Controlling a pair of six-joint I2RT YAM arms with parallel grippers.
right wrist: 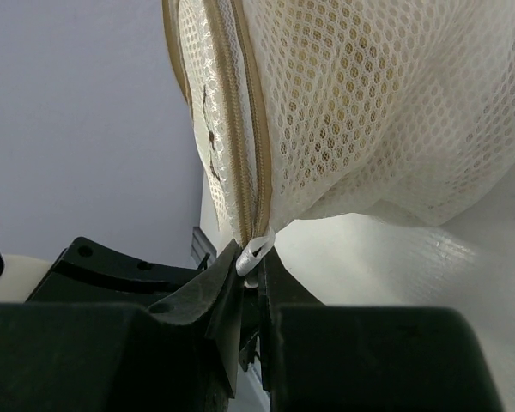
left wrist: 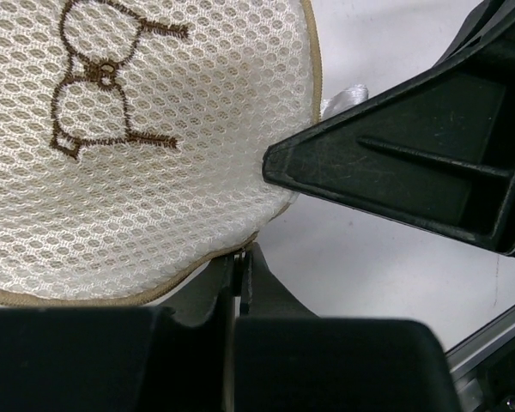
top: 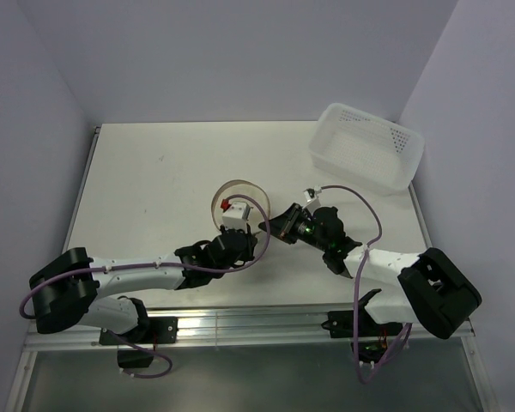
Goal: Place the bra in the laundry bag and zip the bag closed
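- Near the middle of the table (top: pixel 154 163), your laundry bag (top: pixel 240 193) sits between the two grippers, its cream mesh edged in tan.
- You see the bra (right wrist: pixel 322 81) only as a mustard tint behind the mesh, inside the bag.
- A brown stitched figure (left wrist: pixel 103 77) marks the bag's round face.
- Your right gripper (right wrist: pixel 256 266) is clenched on the white loop (right wrist: pixel 253 251) at the end of the zip (right wrist: pixel 251 146).
- Your left gripper (left wrist: pixel 239 268) has its fingers pressed together right at the bag's tan rim; you cannot tell whether any of the rim is caught between them.
- Well apart, a white basket (top: pixel 366 146) stands at the table's far right corner.
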